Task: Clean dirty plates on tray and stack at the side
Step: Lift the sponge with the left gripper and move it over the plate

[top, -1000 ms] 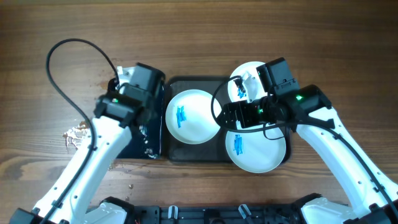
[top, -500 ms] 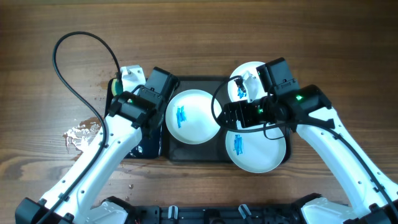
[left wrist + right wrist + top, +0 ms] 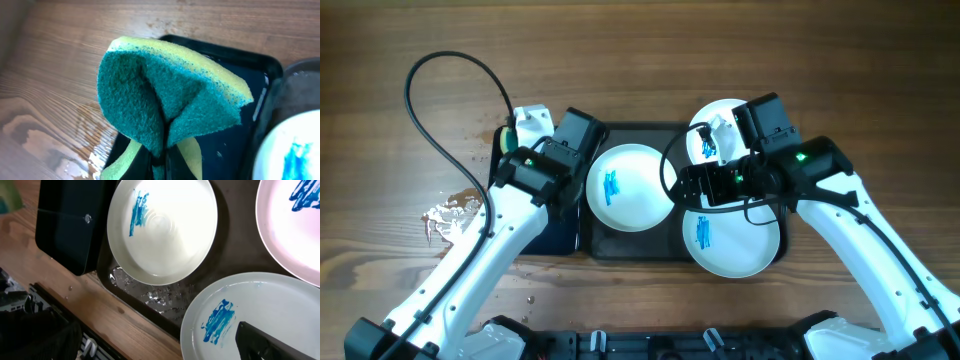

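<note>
You're looking at 3 white plates, each w/ a blue smear showing. The left plate (image 3: 628, 187) is sitting inside the tray (image 3: 630, 245), smear left of its centre. The near-right plate (image 3: 732, 245) is lying at the tray's front-right corner, its edge hanging over the rim, smear left of its middle. The far-right plate (image 3: 712, 110) is sticking out past the tray's back-right corner, partly hidden under your right arm. Water is glistening on the tray floor betw. the left and near-right plates. A smaller black tray (image 3: 235, 135) is lying just left of the big one. Your left gripper (image 3: 159, 161) is clamping a folded yellow-green sponge (image 3: 165, 95), green side out, above that black tray. Of your right gripper (image 3: 267, 342) only a dark bit is showing over the near-right plate; it's open.
</note>
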